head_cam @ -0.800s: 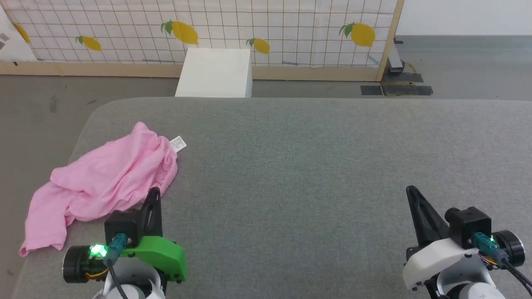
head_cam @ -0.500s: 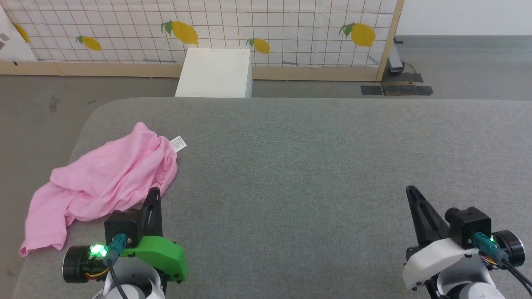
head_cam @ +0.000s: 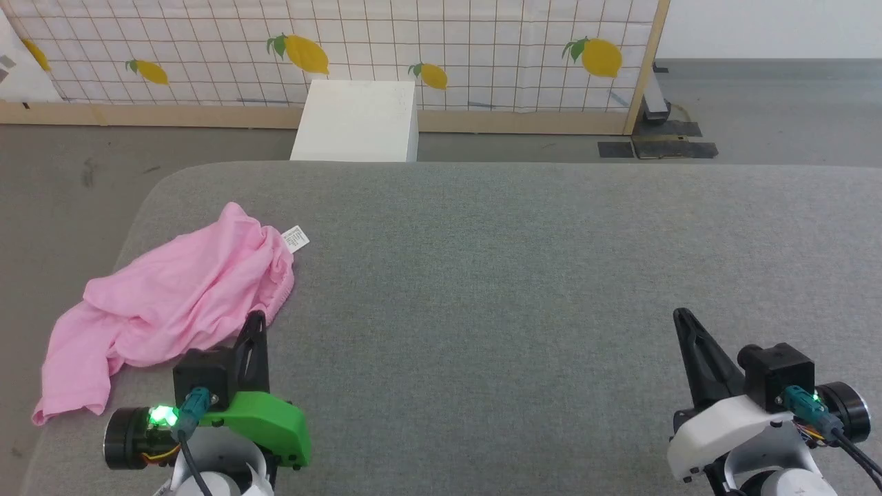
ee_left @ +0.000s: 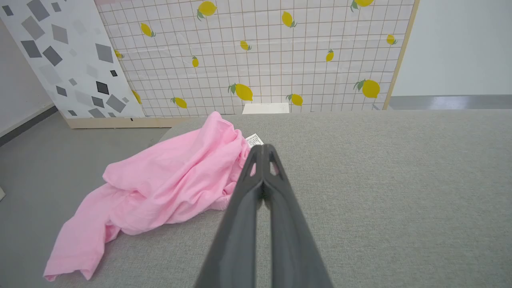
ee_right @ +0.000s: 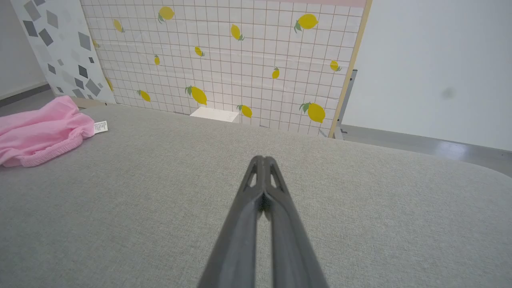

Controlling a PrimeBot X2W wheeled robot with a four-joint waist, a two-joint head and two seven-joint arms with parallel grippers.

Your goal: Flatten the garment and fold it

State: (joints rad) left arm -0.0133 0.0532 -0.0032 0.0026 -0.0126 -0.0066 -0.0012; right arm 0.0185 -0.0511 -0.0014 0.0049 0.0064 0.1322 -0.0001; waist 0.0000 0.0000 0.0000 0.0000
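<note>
Nothing is done yet: the pink garment lies crumpled at the table's left edge. The left gripper and the right gripper are both pressed together and empty. All flattening and folding is left.

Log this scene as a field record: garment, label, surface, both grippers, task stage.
garment: pink, crumpled near the surface's left edge
label: white, sticking out at the garment's far side
surface: grey fabric
left gripper: shut, empty, close to the garment; contact unclear
right gripper: shut, empty, over bare surface far from the garment
task stage: not flattened, not folded
</note>
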